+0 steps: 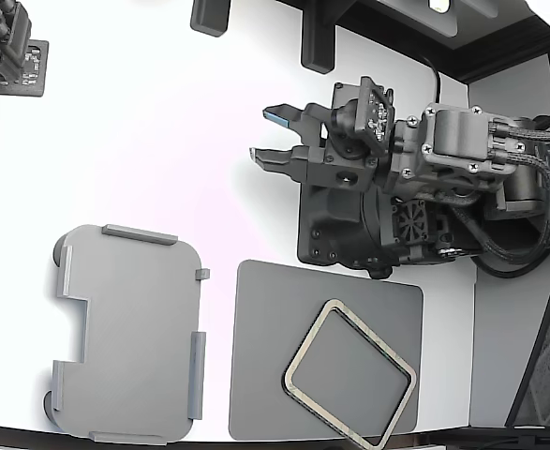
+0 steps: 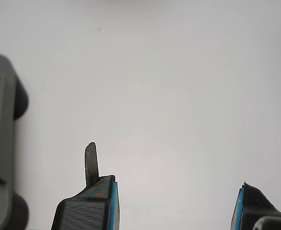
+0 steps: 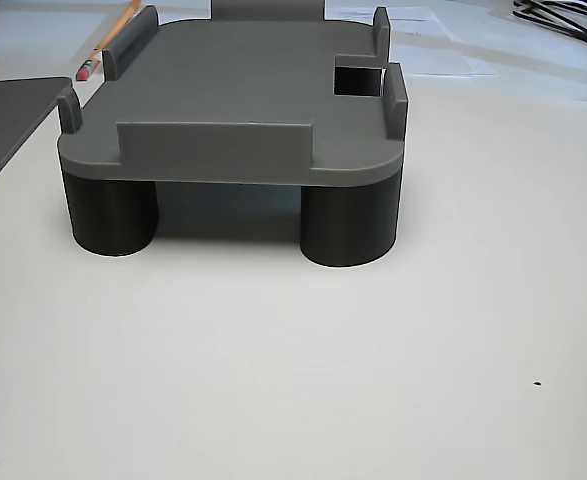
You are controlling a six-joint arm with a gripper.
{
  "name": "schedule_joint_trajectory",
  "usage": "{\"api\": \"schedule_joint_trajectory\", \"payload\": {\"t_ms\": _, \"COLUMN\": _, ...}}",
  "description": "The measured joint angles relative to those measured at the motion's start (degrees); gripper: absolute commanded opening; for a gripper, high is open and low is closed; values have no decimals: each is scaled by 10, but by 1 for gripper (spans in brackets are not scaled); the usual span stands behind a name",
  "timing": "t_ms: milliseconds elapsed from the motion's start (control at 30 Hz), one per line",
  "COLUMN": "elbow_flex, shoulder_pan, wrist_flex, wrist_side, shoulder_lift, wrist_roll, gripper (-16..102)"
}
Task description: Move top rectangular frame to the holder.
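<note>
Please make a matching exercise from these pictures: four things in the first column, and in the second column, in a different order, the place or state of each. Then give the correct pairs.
Column one:
1. thin beige rectangular frame
2. light grey plastic holder tray
3. black gripper
4. darker grey flat mat

Column two:
A. open, holding nothing
B. lies turned at an angle on the mat
C. stands on dark round legs, nothing on it
D. flat on the white table, under the frame

Pairs: 1-B, 2-C, 3-A, 4-D
</note>
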Motion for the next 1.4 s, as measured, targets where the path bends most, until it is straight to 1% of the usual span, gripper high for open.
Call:
{"api": "schedule_joint_trajectory", "payload": {"t_ms": 733, "elbow_flex": 0, "shoulder_pan": 0, "wrist_flex": 0, "wrist_side": 0, "shoulder_lift": 0, "wrist_roll": -1, "gripper": 100}}
{"api": "schedule_joint_trajectory", "payload": {"t_ms": 833, "elbow_flex": -3, "shoulder_pan": 0, "wrist_flex": -3, "wrist_side": -11, "shoulder_lift": -12, "wrist_roll": -11, "gripper": 100}}
{"api": "schedule_joint_trajectory", "payload": {"t_ms": 933, "elbow_flex": -44, "shoulder_pan": 0, "wrist_flex": -3, "wrist_side": -25, "shoulder_lift": -33, "wrist_roll": -34, "gripper": 100}}
{"api": "schedule_joint_trajectory", "payload": {"t_ms": 1067, "elbow_flex": -109, "shoulder_pan": 2, "wrist_flex": -4, "wrist_side": -29, "shoulder_lift": -69, "wrist_roll": -55, "gripper": 100}}
{"api": "schedule_joint_trajectory", "payload": {"t_ms": 1133, "elbow_flex": -129, "shoulder_pan": 18, "wrist_flex": -19, "wrist_side": -22, "shoulder_lift": -91, "wrist_roll": -74, "gripper": 100}}
{"api": "schedule_joint_trajectory", "payload": {"t_ms": 1267, "elbow_flex": -148, "shoulder_pan": 97, "wrist_flex": -51, "wrist_side": 28, "shoulder_lift": -127, "wrist_roll": -129, "gripper": 100}}
{"api": "schedule_joint_trajectory", "payload": {"t_ms": 1300, "elbow_flex": -148, "shoulder_pan": 120, "wrist_flex": -59, "wrist_side": 36, "shoulder_lift": -134, "wrist_roll": -148, "gripper": 99}}
{"api": "schedule_joint_trajectory", "payload": {"t_ms": 1333, "elbow_flex": -152, "shoulder_pan": 141, "wrist_flex": -67, "wrist_side": 39, "shoulder_lift": -142, "wrist_roll": -168, "gripper": 86}}
{"api": "schedule_joint_trajectory", "payload": {"t_ms": 1400, "elbow_flex": -171, "shoulder_pan": 184, "wrist_flex": -70, "wrist_side": 38, "shoulder_lift": -163, "wrist_roll": -214, "gripper": 85}}
